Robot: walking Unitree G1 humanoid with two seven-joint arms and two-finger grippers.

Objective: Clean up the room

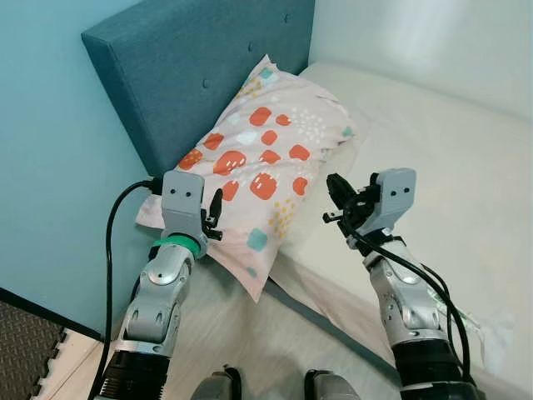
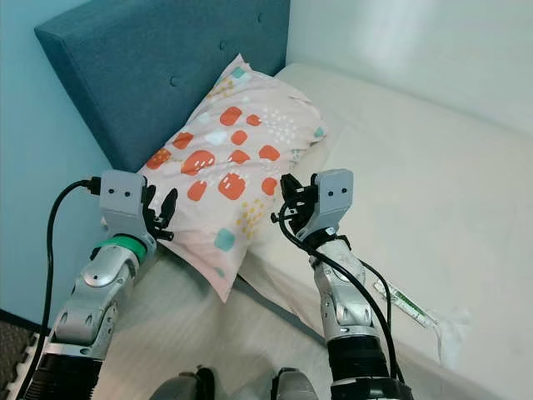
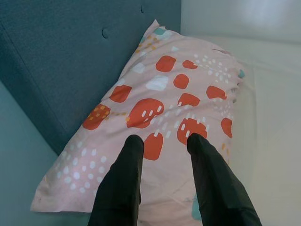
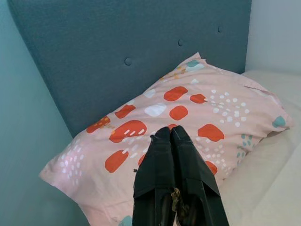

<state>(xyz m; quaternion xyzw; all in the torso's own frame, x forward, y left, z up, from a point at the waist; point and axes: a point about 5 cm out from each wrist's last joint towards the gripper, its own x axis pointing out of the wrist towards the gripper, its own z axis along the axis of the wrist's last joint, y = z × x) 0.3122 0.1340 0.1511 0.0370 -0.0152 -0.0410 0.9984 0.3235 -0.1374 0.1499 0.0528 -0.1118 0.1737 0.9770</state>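
Blue headboard (image 1: 208,75) has the spotty pillow (image 1: 266,167) leaning on it at the bed's (image 1: 433,158) top corner, so that looks tidy. My left end effector (image 3: 162,141) is open and empty, my right end effector (image 4: 170,134) is closed and empty. I think the wrapper (image 2: 408,304) by the bed's near edge is left.

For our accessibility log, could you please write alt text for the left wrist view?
The left hand, its two black fingers spread open, hovers over a pink pillow patterned with red, white and teal blotches. The pillow leans against a teal upholstered headboard, with the pale mattress beside it.
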